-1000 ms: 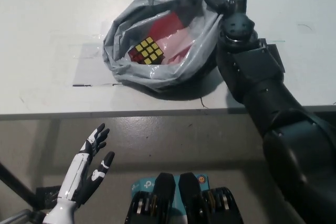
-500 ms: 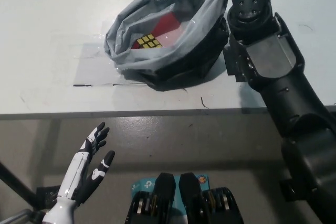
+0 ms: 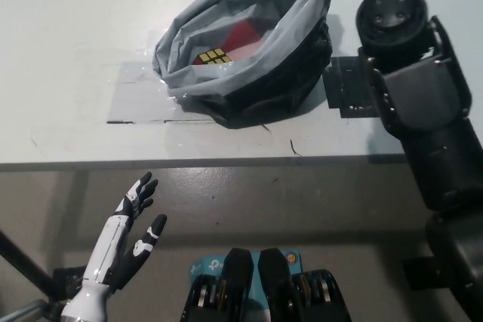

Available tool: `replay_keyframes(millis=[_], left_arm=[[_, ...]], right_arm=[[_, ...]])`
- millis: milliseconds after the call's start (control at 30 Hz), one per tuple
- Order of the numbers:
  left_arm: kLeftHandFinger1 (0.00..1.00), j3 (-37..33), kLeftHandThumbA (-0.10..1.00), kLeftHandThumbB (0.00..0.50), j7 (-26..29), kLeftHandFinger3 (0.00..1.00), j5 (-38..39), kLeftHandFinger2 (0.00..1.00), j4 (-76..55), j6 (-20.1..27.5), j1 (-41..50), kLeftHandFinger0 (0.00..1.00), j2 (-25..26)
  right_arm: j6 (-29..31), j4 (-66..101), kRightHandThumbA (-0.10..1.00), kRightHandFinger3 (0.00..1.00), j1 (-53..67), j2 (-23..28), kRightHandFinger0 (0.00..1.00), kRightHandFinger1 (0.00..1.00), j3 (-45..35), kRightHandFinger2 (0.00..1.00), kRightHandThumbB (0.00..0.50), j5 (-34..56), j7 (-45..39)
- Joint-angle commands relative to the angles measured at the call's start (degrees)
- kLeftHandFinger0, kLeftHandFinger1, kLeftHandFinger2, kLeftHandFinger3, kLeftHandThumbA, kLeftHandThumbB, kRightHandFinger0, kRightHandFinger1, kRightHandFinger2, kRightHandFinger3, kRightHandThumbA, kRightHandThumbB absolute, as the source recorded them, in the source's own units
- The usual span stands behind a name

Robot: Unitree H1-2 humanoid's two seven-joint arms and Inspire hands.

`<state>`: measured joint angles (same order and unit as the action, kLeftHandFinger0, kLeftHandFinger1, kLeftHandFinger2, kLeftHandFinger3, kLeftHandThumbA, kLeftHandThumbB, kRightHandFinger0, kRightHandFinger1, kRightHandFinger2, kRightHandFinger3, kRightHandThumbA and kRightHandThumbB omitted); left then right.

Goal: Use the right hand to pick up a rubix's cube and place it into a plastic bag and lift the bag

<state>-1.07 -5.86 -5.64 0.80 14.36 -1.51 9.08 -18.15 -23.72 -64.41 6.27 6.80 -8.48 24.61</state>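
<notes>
I am raising the crinkled grey plastic bag (image 3: 249,58) at top centre by its rim, yellow-faced rubix's cube (image 3: 214,56) inside; my black right robot hand's fingers are out of frame, my white left robot hand (image 3: 130,233) spread low at lower left.

A white table (image 3: 68,28) fills the upper part of the view, its top pale and evenly lit, with a few small dark marks and scratches near the front edge. A clear sheet of plastic film (image 3: 139,99) lies flat on the table, just behind that front edge, its outline showing as faint lines and a dark strip along its near side. The table's front edge (image 3: 151,165) runs straight across the view as a thin light band. Below the table lies a smooth grey-brown floor (image 3: 249,209), in shadow close under the edge. A dark bar (image 3: 23,265) crosses the floor at the lower left.
</notes>
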Motion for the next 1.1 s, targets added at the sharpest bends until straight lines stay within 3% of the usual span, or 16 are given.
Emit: replay_keyframes(millis=[0, 100, 133, 200, 333, 367, 567, 633, 667, 700, 733, 867, 967, 1067], left_arm=[[1.00, 0.32, 0.81, 0.182, -0.47, 1.00, 0.94, 1.00, -1.23, -0.48, -3.41, 1.00, 1.05], [1.00, 0.72, 0.82, 0.163, -0.54, 1.00, 1.18, 1.00, -0.75, -0.72, -5.39, 1.00, 1.54], [1.00, 0.88, 0.84, 0.163, -0.52, 1.00, 1.31, 1.00, -0.52, -0.82, -6.16, 1.00, 1.64], [1.00, 1.19, 0.85, 0.144, -0.51, 1.00, 2.02, 1.00, -0.04, -0.74, -7.62, 1.00, 1.60], [1.00, 1.44, 0.94, 0.127, -0.24, 1.00, 2.68, 1.00, 1.34, 0.51, -9.75, 1.00, 1.23], [1.00, 1.55, 1.00, 0.143, -0.13, 1.00, 2.79, 1.00, 1.57, 0.32, -10.34, 1.00, 1.13], [1.00, 1.93, 1.00, 0.190, 0.24, 1.00, 3.09, 1.00, 2.11, 0.68, -11.33, 1.00, 0.95], [1.00, 2.12, 1.00, 0.198, 0.40, 1.00, 3.27, 1.00, 2.62, 1.45, -11.40, 1.00, 0.96], [1.00, 2.18, 1.00, 0.197, 0.51, 1.00, 3.23, 1.00, 2.78, 1.69, -11.37, 1.00, 0.92], [1.00, 2.26, 1.00, 0.188, 0.80, 1.00, 2.99, 1.00, 3.25, 2.43, -11.42, 1.00, 0.87], [1.00, 2.18, 1.00, 0.180, 0.80, 1.00, 2.86, 1.00, 3.40, 2.88, -11.06, 1.00, 0.86], [1.00, 1.91, 1.00, 0.153, 0.68, 1.00, 2.23, 1.00, 3.35, 4.40, -8.52, 1.00, 1.01], [1.00, 1.92, 1.00, 0.156, 0.66, 1.00, 2.02, 1.00, 2.82, 4.53, -6.83, 1.00, 1.05], [1.00, 1.78, 1.00, 0.160, 0.28, 1.00, 2.23, 1.00, 2.62, 4.67, -5.49, 1.00, 1.11]], right_arm=[[-1.57, 31.84, 1.00, 1.00, 0.79, 7.80, 1.00, 1.00, -1.83, 1.00, 0.410, -8.66, -3.55], [-2.93, 44.45, 1.00, 1.00, 4.53, 10.99, 1.00, 1.00, -2.90, 1.00, 0.419, -9.55, -6.61], [-3.04, 47.71, 1.00, 1.00, 5.60, 11.82, 1.00, 1.00, -3.24, 1.00, 0.400, -9.45, -7.51], [0.03, 55.84, 1.00, 1.00, 9.87, 13.42, 1.00, 1.00, -4.68, 1.00, 0.385, -8.51, -8.54], [2.26, 65.78, 1.00, 1.00, 17.71, 13.20, 1.00, 1.00, -6.49, 1.00, 0.423, -6.60, -8.37], [4.43, 69.01, 1.00, 1.00, 22.02, 13.41, 1.00, 1.00, -6.51, 1.00, 0.417, -6.29, -8.56], [18.51, 71.20, 1.00, 1.00, 37.13, 14.81, 1.00, 1.00, -4.55, 1.00, 0.387, -4.52, -8.53], [23.01, 69.60, 1.00, 1.00, 42.43, 13.00, 1.00, 1.00, -2.07, 1.00, 0.398, -9.53, -6.41], [24.64, 68.12, 1.00, 1.00, 44.13, 12.48, 1.00, 1.00, -0.93, 1.00, 0.359, -11.67, -5.49], [27.67, 64.57, 1.00, 1.00, 46.71, 12.13, 1.00, 1.00, 0.87, 1.00, 0.266, -13.65, -4.25], [28.37, 63.00, 1.00, 1.00, 48.19, 12.05, 1.00, 1.00, 1.56, 1.00, 0.238, -14.23, -3.88], [30.85, 49.43, 1.00, 1.00, 53.00, 9.94, 1.00, 1.00, 3.46, 1.00, 0.277, -8.84, -3.31], [32.03, 41.77, 1.00, 1.00, 53.69, 9.35, 1.00, 1.00, 4.13, 1.00, 0.205, -11.00, -1.48], [34.16, 34.13, 1.00, 1.00, 54.37, 8.82, 1.00, 1.00, 4.40, 1.00, 0.199, -11.91, -0.04]])
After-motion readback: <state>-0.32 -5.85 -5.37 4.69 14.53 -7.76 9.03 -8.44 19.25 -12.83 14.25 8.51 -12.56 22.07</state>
